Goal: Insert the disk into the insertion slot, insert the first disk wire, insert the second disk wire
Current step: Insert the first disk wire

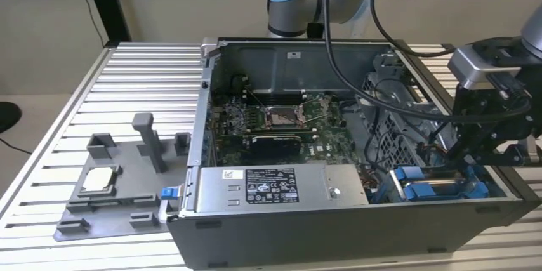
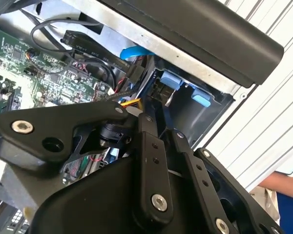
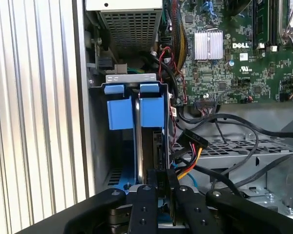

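In the insertion slot (image 3: 100, 146), the stiff, heavyish, shock-sensitive disk (image 3: 151, 112) looks best gripped by its side edges; the jaws of the gripper (image 3: 162, 189) stand closed.

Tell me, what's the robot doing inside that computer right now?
Gripper low over the slot. Blue-framed disk sitting in the slot. Loose wires bunched close beside it.

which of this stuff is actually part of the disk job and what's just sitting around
In the job: end effector, disk in blue carrier, insertion slot, black connector with coloured wires.
Just lying about: power supply box, motherboard, grey fixture tray.
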Available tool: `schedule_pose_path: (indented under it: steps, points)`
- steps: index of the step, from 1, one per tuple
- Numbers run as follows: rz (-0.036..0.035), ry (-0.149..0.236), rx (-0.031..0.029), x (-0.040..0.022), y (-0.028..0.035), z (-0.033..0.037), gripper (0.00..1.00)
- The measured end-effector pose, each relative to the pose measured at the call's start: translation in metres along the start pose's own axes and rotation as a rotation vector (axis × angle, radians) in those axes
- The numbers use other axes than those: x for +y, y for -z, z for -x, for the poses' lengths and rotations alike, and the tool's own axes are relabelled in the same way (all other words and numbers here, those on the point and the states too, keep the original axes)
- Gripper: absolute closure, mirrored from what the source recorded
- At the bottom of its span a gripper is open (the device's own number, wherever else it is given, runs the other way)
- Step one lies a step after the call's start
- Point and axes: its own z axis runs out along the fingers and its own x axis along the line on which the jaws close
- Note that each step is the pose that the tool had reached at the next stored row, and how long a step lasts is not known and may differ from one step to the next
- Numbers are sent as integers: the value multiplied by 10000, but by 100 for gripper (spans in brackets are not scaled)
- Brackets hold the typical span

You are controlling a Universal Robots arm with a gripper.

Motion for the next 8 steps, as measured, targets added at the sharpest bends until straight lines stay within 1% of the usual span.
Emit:
schedule_pose_path:
  steps: [8]
  points:
    - [1,17,-4,1,-32,5,100]
